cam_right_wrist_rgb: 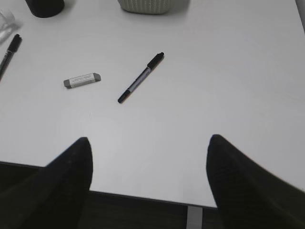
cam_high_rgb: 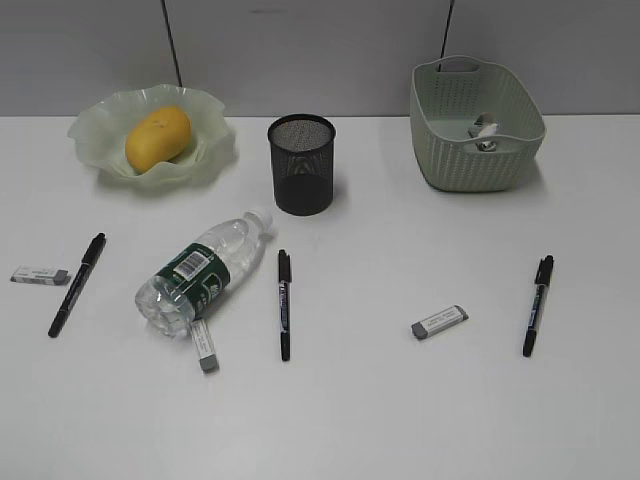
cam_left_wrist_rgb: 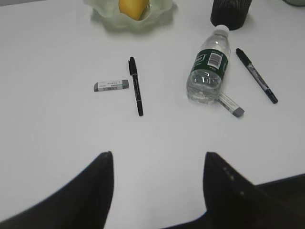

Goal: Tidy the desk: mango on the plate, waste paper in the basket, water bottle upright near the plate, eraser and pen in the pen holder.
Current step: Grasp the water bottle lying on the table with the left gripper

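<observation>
Mango (cam_high_rgb: 158, 137) already on plate (cam_high_rgb: 92, 135), paper (cam_high_rgb: 486, 133) in basket (cam_high_rgb: 440, 150). Bottle (cam_high_rgb: 200, 272) lying flat beside holder (cam_high_rgb: 301, 163); pens, erasers scattered. Left gripper (cam_left_wrist_rgb: 157, 183) and right gripper (cam_right_wrist_rgb: 148, 167) released, empty, ready to reach.

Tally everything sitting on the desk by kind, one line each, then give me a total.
Pens: 3
Erasers: 3
Water bottle: 1, lying on its side
Mango: 1, on the plate
Plate: 1
Pen holder: 1
Basket: 1
Waste paper: 1, in the basket
Total: 12
</observation>
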Available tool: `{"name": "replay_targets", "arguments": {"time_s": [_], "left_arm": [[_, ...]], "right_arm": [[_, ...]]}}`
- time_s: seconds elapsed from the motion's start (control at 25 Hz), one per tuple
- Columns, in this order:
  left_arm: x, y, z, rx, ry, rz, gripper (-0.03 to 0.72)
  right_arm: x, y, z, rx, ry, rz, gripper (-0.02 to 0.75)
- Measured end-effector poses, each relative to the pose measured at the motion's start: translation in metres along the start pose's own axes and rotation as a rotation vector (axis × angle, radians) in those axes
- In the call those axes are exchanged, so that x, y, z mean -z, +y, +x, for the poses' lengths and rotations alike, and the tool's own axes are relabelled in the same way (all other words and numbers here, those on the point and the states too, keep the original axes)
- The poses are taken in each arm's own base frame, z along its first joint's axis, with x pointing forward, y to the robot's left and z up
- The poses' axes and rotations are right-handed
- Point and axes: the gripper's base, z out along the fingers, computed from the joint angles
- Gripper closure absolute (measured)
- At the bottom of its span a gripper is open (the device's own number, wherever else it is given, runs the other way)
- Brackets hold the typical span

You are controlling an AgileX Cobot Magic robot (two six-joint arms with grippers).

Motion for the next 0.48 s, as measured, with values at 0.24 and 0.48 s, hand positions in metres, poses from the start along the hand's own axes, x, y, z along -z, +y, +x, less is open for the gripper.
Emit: {"name": "replay_targets", "arguments": {"time_s": [0.24,0.48], "left_arm": [[-0.015,0.003,-0.024,0.014,0.039,0.004,0.236],[-0.048,0.005,-0.065,-0.023,0.064,0.034,0.225]], "right_arm": [[-0.011,-0.003,0.012,0.019,0.058,0.038,0.154],[-0.013,-0.004,0.014,0.021,0.065,0.040,0.154]]}}
